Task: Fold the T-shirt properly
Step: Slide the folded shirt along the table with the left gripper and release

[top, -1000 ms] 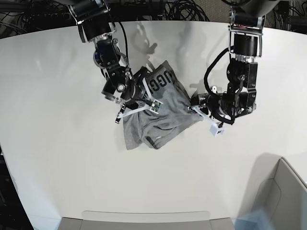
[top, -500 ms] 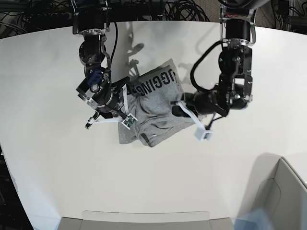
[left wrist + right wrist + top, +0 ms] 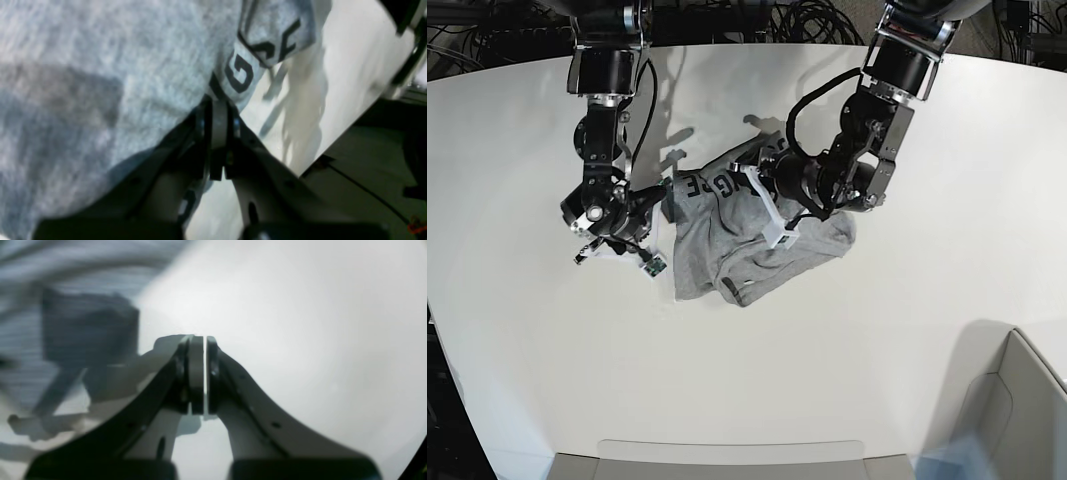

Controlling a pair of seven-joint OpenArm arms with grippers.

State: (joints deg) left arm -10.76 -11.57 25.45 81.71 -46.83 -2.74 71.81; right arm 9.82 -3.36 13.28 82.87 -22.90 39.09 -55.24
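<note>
White table point(image 3: 527, 330), crumpled T-shirt point(image 3: 727, 250), left gripper point(image 3: 762, 205) pinching

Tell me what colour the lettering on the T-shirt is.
Black, on the light grey T-shirt; clearest in the left wrist view.

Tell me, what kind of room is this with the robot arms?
Probably a robot lab or test room. A bare white table holds only a crumpled T-shirt, two robot arms reach over it, and bundles of black cables lie behind the table.

the t-shirt point(image 3: 747, 245) lies bunched on the table point(image 3: 907, 340), between both arms.
</note>
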